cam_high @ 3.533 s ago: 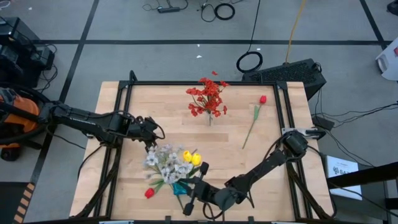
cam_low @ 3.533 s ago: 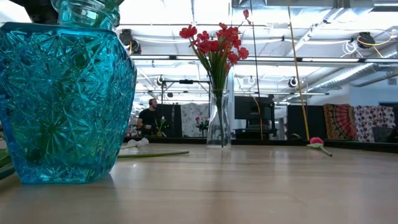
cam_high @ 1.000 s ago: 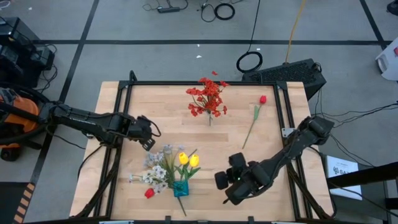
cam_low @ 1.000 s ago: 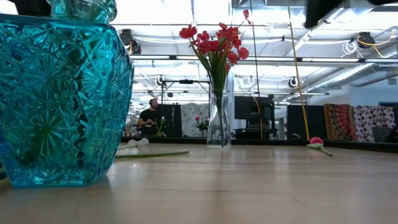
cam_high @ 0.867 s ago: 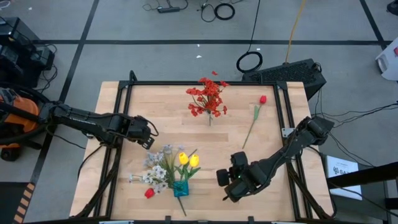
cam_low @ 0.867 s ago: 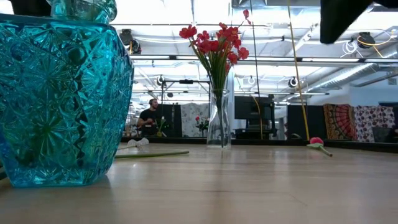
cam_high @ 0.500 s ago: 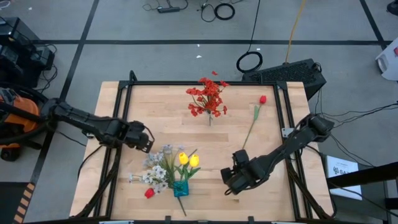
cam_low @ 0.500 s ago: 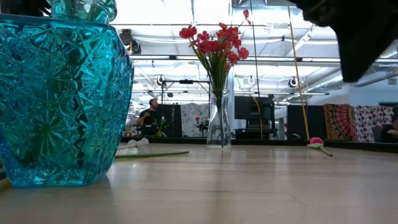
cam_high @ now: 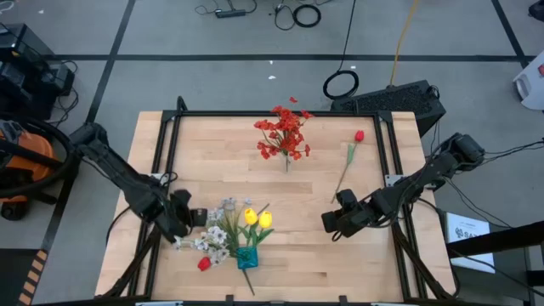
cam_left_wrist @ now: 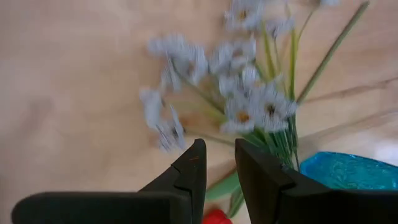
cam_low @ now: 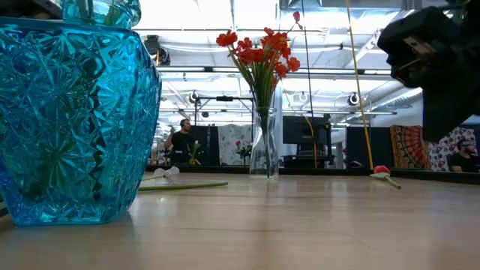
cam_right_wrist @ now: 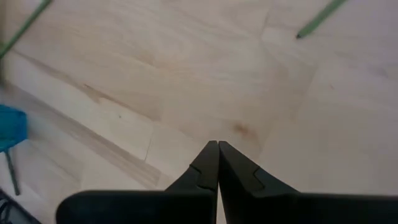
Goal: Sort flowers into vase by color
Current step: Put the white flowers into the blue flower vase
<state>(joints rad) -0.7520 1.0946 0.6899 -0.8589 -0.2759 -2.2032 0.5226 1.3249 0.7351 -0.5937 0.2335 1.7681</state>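
A blue cut-glass vase (cam_high: 246, 257) (cam_low: 75, 112) stands near the table's front edge. It holds pale white sprays (cam_high: 219, 225) (cam_left_wrist: 242, 93) and yellow tulip buds (cam_high: 257, 218); a red bud (cam_high: 204, 264) lies to its left. Red sprays (cam_high: 285, 134) stand in a clear vase (cam_low: 263, 146) at the far middle. A single red bud (cam_high: 359, 136) lies on the table at the far right by its long stem (cam_high: 342, 174). My left gripper (cam_high: 194, 218) (cam_left_wrist: 219, 163) hovers just left of the white sprays, narrowly open and holding nothing. My right gripper (cam_high: 333, 225) (cam_right_wrist: 217, 144) hangs shut over bare wood near that stem's lower end.
A black frame (cam_high: 280, 114) borders the wooden table (cam_high: 255, 183). Bare wood lies between the two vases and in front of my right gripper. The room beyond the table shows in the low view, with a person (cam_low: 178, 141) far off.
My left gripper has swung toward the table's near edge, down beside the white sprays, and has rolled about its own axis. My right gripper has gone toward the right and far side and has sunk, staying shut. The white sprays have shifted a little left; the red flowers and clear vase have kept still.
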